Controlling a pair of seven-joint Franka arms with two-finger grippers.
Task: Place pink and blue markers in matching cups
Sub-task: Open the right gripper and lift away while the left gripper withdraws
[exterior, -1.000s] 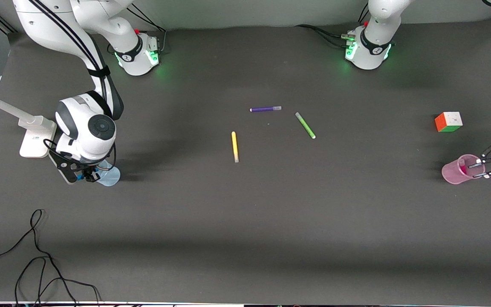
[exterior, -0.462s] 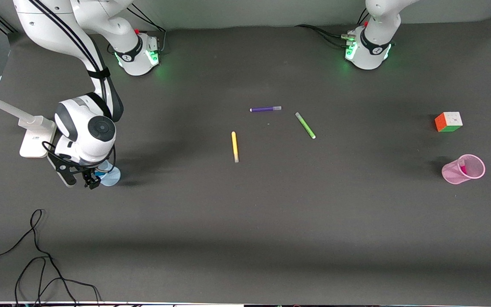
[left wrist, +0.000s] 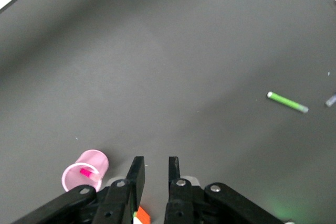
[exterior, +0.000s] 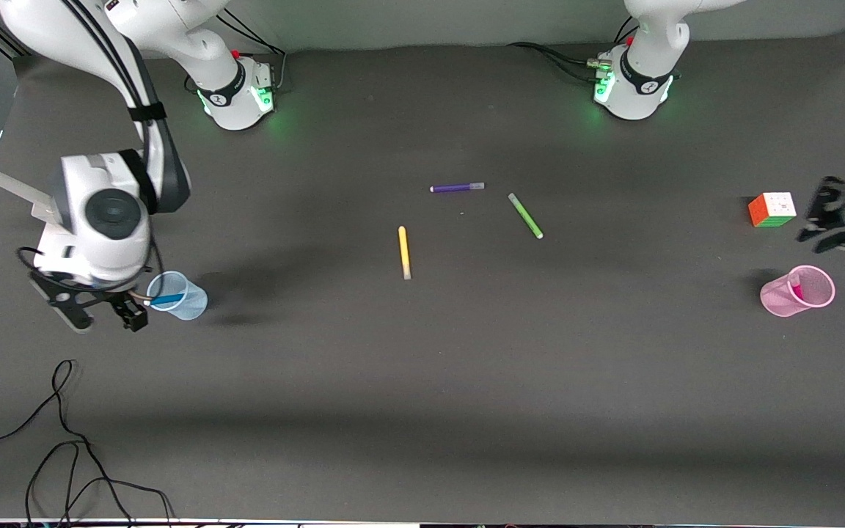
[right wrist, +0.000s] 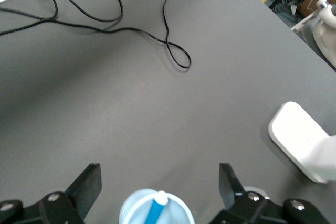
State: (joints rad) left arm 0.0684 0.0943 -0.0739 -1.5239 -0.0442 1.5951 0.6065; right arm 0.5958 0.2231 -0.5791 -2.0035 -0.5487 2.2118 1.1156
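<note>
The pale blue cup [exterior: 177, 295] stands near the right arm's end of the table with the blue marker [exterior: 167, 299] leaning inside it. My right gripper [exterior: 103, 315] hangs open and empty just beside and above that cup. The right wrist view shows the cup [right wrist: 137, 214] and marker [right wrist: 156, 208] below the wide-open right gripper [right wrist: 160, 182]. The pink cup [exterior: 796, 291] stands near the left arm's end with the pink marker [exterior: 796, 287] inside. My left gripper [exterior: 822, 220] is in the air beside the cube. In its wrist view the gripper [left wrist: 155, 169] shows a narrow empty gap, with the pink cup [left wrist: 85, 170] and marker [left wrist: 84, 172] off to one side.
A colour cube [exterior: 772, 210] sits farther from the front camera than the pink cup. Yellow [exterior: 404, 252], purple [exterior: 457, 188] and green [exterior: 525, 215] pens lie mid-table. A white lamp base [exterior: 59, 235] and loose black cables [exterior: 63, 440] are at the right arm's end.
My right gripper has opened wide and drawn up and away from the blue cup, leaving the blue marker inside. My left gripper has left the pink cup and moved up beside the cube.
</note>
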